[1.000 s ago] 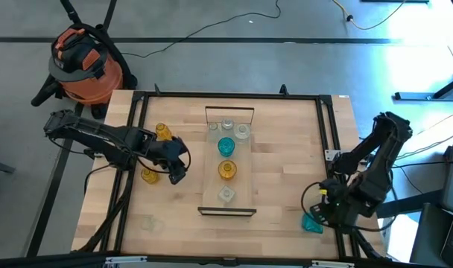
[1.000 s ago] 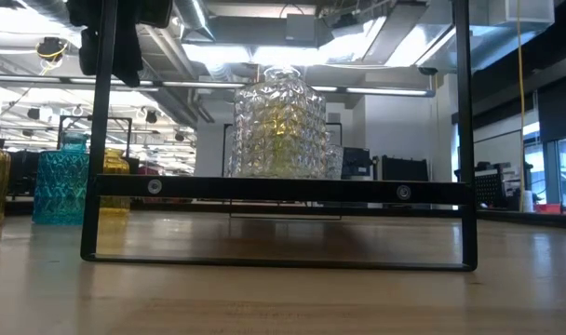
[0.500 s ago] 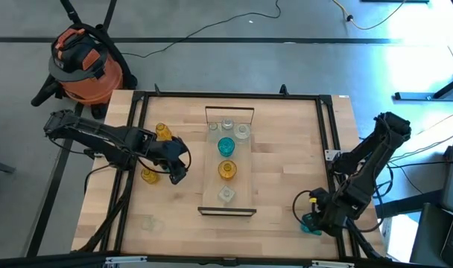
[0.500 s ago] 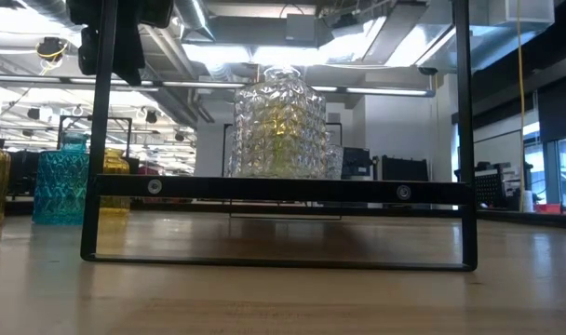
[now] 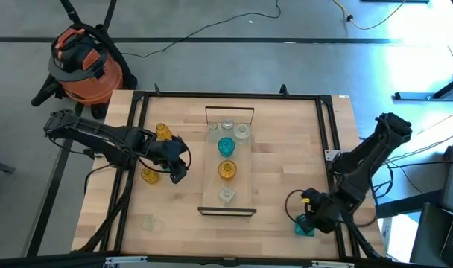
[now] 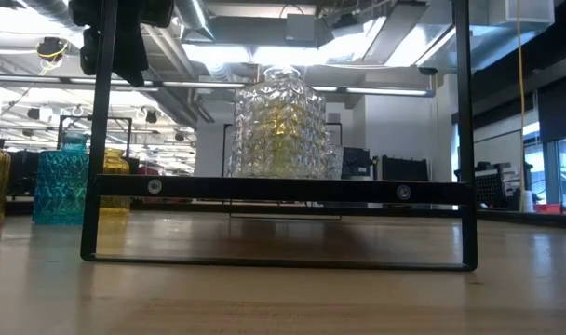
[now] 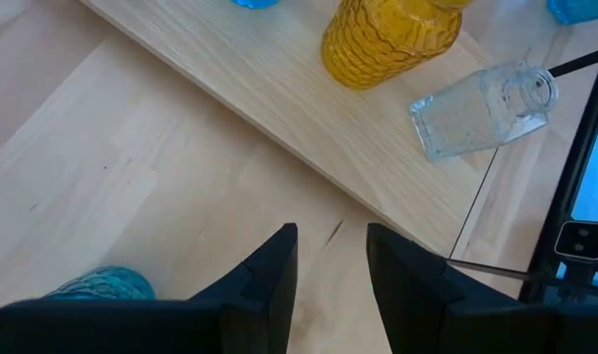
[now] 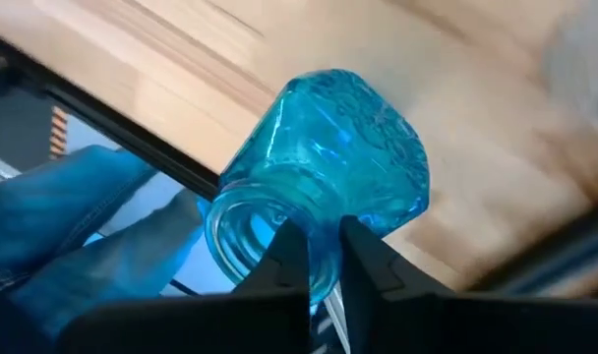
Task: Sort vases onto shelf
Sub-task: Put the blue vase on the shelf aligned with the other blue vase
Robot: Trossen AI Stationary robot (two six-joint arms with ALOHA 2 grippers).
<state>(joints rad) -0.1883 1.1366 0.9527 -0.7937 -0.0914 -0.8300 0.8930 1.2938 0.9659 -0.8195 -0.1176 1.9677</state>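
Observation:
The shelf lies in the middle of the table and bears clear vases, a teal one, an amber one and a clear one standing upright. A teal vase is at the near right corner, and my right gripper is shut on it. Left of the shelf my left gripper hovers open over bare wood with nothing between its fingers. Two amber vases stand beside it, and a teal vase is close under it. My right gripper pinches the teal vase at the rim of its mouth. One finger seems to reach into the opening and the other lies outside on the neck. The vase is tilted, its mouth toward the wrist. Whether it is off the table I cannot tell.
A clear vase stands near the table's near left corner. Black frame rails run along the table's sides. Blue jeans of a person show just beyond the table edge. An orange vacuum stands on the floor at far left.
My right gripper has swung toward the table's left and near edge, ending over the teal vase at the near right corner. The vase now sits slightly farther left than before. My left arm has kept still.

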